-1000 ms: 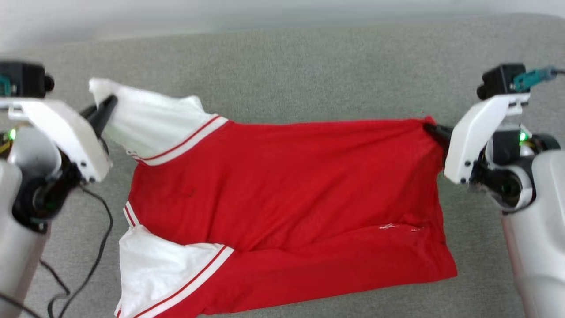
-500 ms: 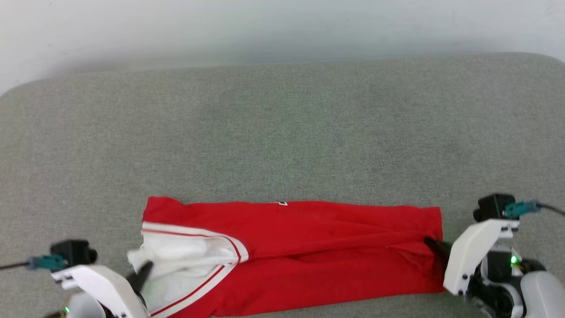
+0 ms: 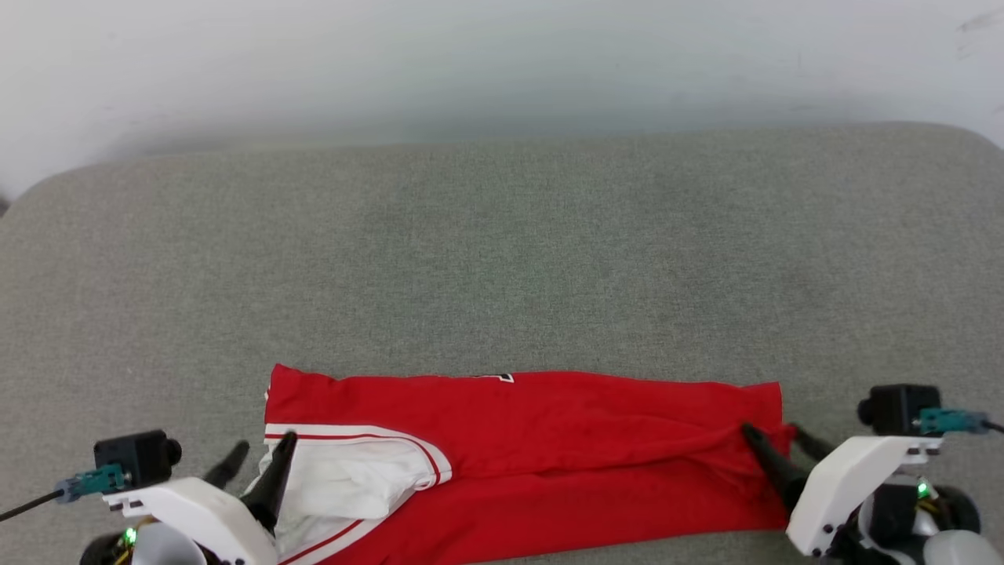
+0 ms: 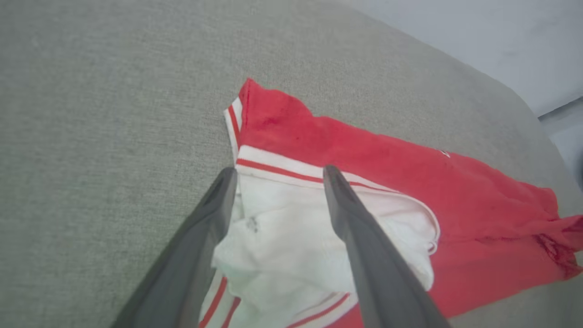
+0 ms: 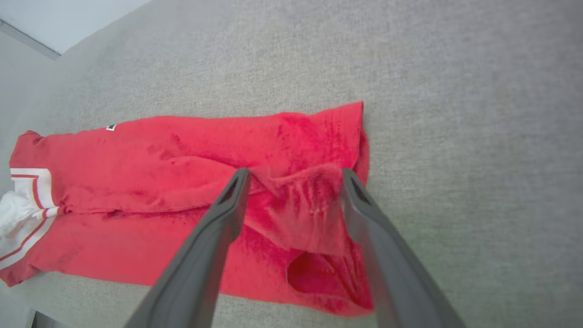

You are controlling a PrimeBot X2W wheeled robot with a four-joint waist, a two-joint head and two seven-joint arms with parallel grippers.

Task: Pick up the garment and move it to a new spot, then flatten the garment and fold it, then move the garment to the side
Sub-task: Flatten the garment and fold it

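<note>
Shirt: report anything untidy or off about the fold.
The shirt lies in a long strip, but its white sleeve is bunched at the left end, and a crumpled flap stands up at the right end between the open fingers of the right gripper.

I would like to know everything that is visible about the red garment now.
The garment is soft red jersey cloth, folded into a long, wrinkled band lying flat on the grey padded surface. A white sleeve end with red stripes shows at its left end. The left gripper and right gripper stand open over its two ends; neither clamps it.
</note>
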